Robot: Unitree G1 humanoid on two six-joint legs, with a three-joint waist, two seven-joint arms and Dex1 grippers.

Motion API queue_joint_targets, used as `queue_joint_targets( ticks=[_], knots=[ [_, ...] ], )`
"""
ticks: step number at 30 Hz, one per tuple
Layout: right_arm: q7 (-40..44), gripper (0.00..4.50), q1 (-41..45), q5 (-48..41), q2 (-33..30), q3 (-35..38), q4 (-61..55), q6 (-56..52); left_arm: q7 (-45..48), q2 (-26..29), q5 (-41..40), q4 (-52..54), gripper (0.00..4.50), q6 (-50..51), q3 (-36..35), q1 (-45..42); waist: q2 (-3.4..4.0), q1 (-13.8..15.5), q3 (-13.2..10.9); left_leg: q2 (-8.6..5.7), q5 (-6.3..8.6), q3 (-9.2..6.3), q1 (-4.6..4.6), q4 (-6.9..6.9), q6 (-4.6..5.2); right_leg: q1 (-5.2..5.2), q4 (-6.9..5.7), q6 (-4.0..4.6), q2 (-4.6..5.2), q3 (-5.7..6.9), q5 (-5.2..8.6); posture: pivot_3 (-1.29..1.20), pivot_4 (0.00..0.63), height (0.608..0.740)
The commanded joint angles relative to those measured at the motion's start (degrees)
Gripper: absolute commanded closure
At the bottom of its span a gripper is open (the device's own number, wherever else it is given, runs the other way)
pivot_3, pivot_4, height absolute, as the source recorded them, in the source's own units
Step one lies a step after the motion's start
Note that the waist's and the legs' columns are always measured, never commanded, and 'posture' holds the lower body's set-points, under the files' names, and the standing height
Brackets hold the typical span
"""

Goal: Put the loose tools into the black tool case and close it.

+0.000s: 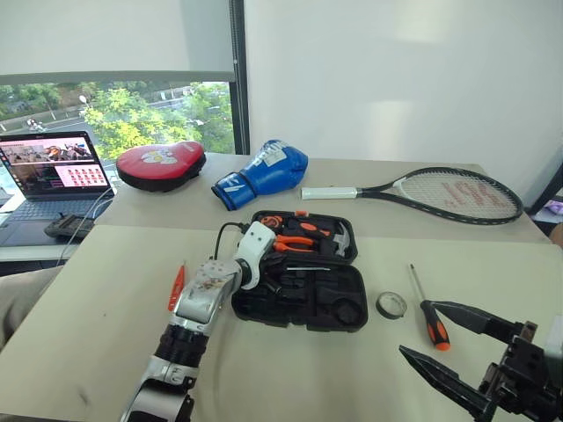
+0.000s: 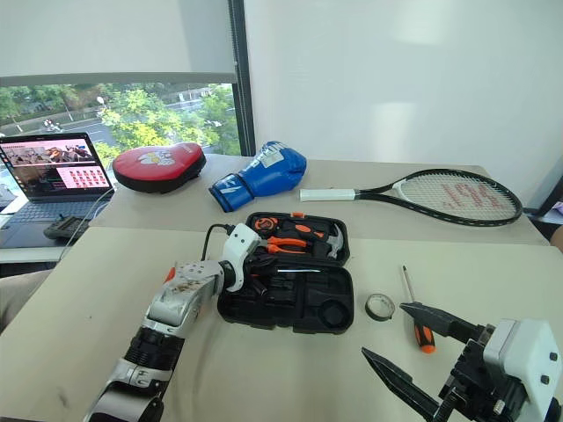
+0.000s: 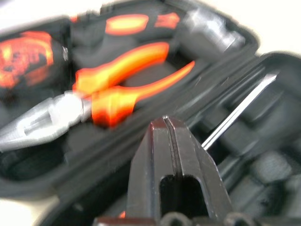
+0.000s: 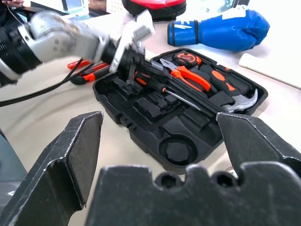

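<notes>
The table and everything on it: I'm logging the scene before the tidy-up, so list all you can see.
Case: 1, black, open, table middle; pliers, hammer and one screwdriver inside.
Screwdriver: 1, orange-black, right of case.
Tape roll: 1, dark, beside case's right end.
Orange tools: count unclear, left of case.
Pad: 1, red, far left.
Glove: 1, blue, behind case.
Racket: 1, black, far right.
Laptop: 1, side desk.
Left gripper: shut, over case.
Right gripper: open, near right.
</notes>
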State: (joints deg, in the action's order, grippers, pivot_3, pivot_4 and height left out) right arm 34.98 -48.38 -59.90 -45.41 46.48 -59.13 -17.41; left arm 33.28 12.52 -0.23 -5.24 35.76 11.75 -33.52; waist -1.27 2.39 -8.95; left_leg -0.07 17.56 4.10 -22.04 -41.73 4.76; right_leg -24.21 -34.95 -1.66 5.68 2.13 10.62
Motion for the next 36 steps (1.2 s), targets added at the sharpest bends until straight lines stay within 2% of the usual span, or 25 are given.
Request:
queue_joint_targets(
  ticks=[1, 6, 10, 12, 15, 16, 18, 19, 21, 22, 23, 25, 29, 30, 31, 33, 36],
  knots=[
    [-1.4, 0.00, 0.4, -2.1, -1.4, 2.2, -0.9, -1.0, 0.5, 2.1, 4.5, -4.8, 4.49, -3.0, 7.1, 4.2, 0.15, 0.0, 0.5, -0.01, 0.01, 0.01, 0.04, 0.01, 0.02, 0.04, 0.01, 0.01, 0.05, 0.00, 0.02, 0.00, 0.150, 0.740],
    [-8.1, 0.00, 4.9, 0.7, -5.6, 0.5, 2.0, -8.0, -3.4, 2.8, 10.8, -12.2, 4.49, -18.2, 11.9, 5.5, 0.07, 0.1, 1.5, -0.02, 0.08, 0.03, 0.34, 0.06, 0.10, 0.11, 0.02, 0.53, 0.61, 0.07, 0.41, 0.00, 0.150, 0.740],
    [-11.9, 0.00, 9.9, 1.7, -7.2, -1.6, 3.9, -11.6, -4.9, 2.1, 12.1, -16.2, 4.49, -26.4, 12.4, 6.8, 0.39, 0.6, 1.8, -0.05, 0.09, 0.03, 0.54, 0.06, 0.11, 0.23, 0.05, 0.41, 0.76, 0.07, 0.49, 0.00, 0.150, 0.740],
    [-13.7, 0.00, 12.6, 3.9, -8.0, -2.9, 4.5, -13.2, -4.6, 0.4, 7.9, -14.9, 4.49, -28.5, 8.4, 7.1, 0.60, 0.6, 2.0, -0.04, 0.10, 0.05, 0.56, 0.08, 0.12, 0.25, 0.05, 0.16, 0.76, 0.07, 0.64, 0.00, 0.150, 0.740],
    [-17.0, 0.00, 16.2, 4.6, -9.9, -5.2, 6.1, -18.1, 0.1, -1.9, -3.0, -9.0, 4.49, -26.0, 0.3, 6.7, 0.70, 0.3, 2.1, -0.05, 0.12, 0.11, 0.46, 0.09, 0.16, 0.22, -0.01, 0.23, 0.80, 0.04, 0.60, 0.00, 0.150, 0.740],
    [-18.7, 0.00, 17.7, 0.0, -10.7, -5.9, 7.9, -20.6, 5.1, -0.4, -9.6, -4.6, 4.49, -19.7, -2.6, 6.3, 0.70, 0.3, 2.1, -0.05, 0.11, 0.11, 0.24, 0.09, 0.16, 0.11, -0.04, 0.40, 0.79, 0.05, 0.49, 0.00, 0.150, 0.740],
    [-21.6, 0.00, 20.8, -0.5, -13.5, -7.5, 10.1, -25.9, 13.6, 4.3, -18.3, 2.4, 4.49, -10.2, -5.7, 5.9, 0.58, -0.2, 1.7, -0.03, 0.06, 0.07, 0.00, 0.09, 0.11, -0.07, -0.07, 0.42, 0.74, 0.11, 0.44, 0.00, 0.150, 0.740],
    [-23.0, 0.00, 21.7, 1.3, -15.4, -8.2, 10.9, -28.9, 17.6, 7.1, -21.8, 5.5, 4.24, -6.2, -6.1, 6.1, 0.48, -0.5, 1.6, 0.02, 0.02, 0.03, -0.16, 0.10, 0.02, -0.20, -0.11, 0.47, 0.64, 0.14, 0.46, 0.00, 0.150, 0.740],
    [-26.0, 0.00, 24.7, -0.5, -16.7, -9.9, 14.6, -33.7, 23.1, 12.2, -27.0, 10.5, 3.80, -0.9, -6.9, 6.1, 0.33, -1.1, 1.5, 0.03, -0.06, 0.03, -0.34, 0.12, -0.11, -0.43, -0.12, 0.57, 0.44, 0.18, 0.46, 0.00, 0.150, 0.740],
    [-27.7, 0.00, 27.4, -1.7, -16.8, -11.8, 17.4, -35.9, 28.8, 16.6, -30.3, 13.0, 3.30, 1.5, -7.1, 6.0, 0.26, -1.1, 1.4, 0.03, -0.09, 0.03, -0.31, 0.15, -0.15, -0.42, -0.12, 0.57, 0.31, 0.19, 0.47, 0.00, 0.150, 0.740],
    [-28.4, 0.00, 29.8, -1.7, -17.4, -14.2, 19.7, -38.1, 32.8, 20.3, -32.6, 14.8, 3.07, 3.5, -7.4, 5.5, 0.24, -1.2, 1.4, 0.02, -0.09, 0.01, -0.29, 0.19, -0.16, -0.39, -0.11, 0.61, 0.27, 0.19, 0.50, 0.00, 0.150, 0.740],
    [-29.2, 0.00, 33.1, -1.6, -17.5, -17.1, 23.2, -41.6, 36.9, 25.1, -36.3, 17.8, 2.34, 7.7, -7.6, 4.8, 0.27, -1.1, 1.3, -0.06, -0.07, 0.02, -0.25, 0.26, -0.11, -0.32, -0.05, 0.70, 0.21, 0.18, 0.59, 0.00, 0.150, 0.740],
    [-27.8, 0.00, 38.2, -0.4, -17.1, -20.9, 28.5, -45.7, 37.3, 28.6, -38.4, 23.2, 0.95, 10.0, -7.1, 4.5, 0.30, -0.5, 1.1, -0.17, 0.07, 0.02, -0.26, 0.23, 0.13, -0.24, 0.06, 0.61, 0.24, 0.16, 0.67, 0.00, 0.150, 0.740],
    [-28.3, 0.00, 42.3, 0.1, -16.5, -24.1, 31.5, -47.6, 37.2, 29.1, -38.5, 23.6, 0.75, 10.2, -7.3, 3.6, 0.28, -0.4, 1.1, -0.18, 0.09, 0.03, -0.27, 0.21, 0.16, -0.21, 0.08, 0.60, 0.24, 0.15, 0.67, 0.00, 0.150, 0.740],
    [-28.3, 0.00, 45.1, 0.8, -16.0, -26.4, 34.3, -48.7, 36.3, 29.1, -39.3, 24.4, 0.29, 11.6, -7.7, 3.0, 0.17, -0.5, 1.0, -0.19, 0.10, 0.03, -0.27, 0.20, 0.18, -0.21, 0.10, 0.59, 0.24, 0.14, 0.67, 0.00, 0.150, 0.740],
    [-28.3, 0.00, 50.4, 2.9, -14.9, -30.2, 39.1, -50.9, 35.5, 29.5, -39.9, 25.6, 0.12, 12.8, -7.7, 2.1, 0.03, -1.0, 0.9, -0.18, 0.10, 0.05, -0.27, 0.10, 0.18, -0.17, 0.10, 0.55, 0.16, 0.12, 0.63, 0.00, 0.150, 0.740],
    [-25.4, 0.81, 54.0, 8.5, -15.3, -34.9, 44.7, -50.7, 31.7, 28.2, -40.2, 27.7, 0.00, 14.2, -7.5, 1.7, 0.10, -1.0, 0.9, -0.17, 0.10, 0.04, -0.25, 0.12, 0.17, -0.17, 0.08, 0.52, 0.14, 0.10, 0.61, 0.00, 0.150, 0.740]
  ],
)
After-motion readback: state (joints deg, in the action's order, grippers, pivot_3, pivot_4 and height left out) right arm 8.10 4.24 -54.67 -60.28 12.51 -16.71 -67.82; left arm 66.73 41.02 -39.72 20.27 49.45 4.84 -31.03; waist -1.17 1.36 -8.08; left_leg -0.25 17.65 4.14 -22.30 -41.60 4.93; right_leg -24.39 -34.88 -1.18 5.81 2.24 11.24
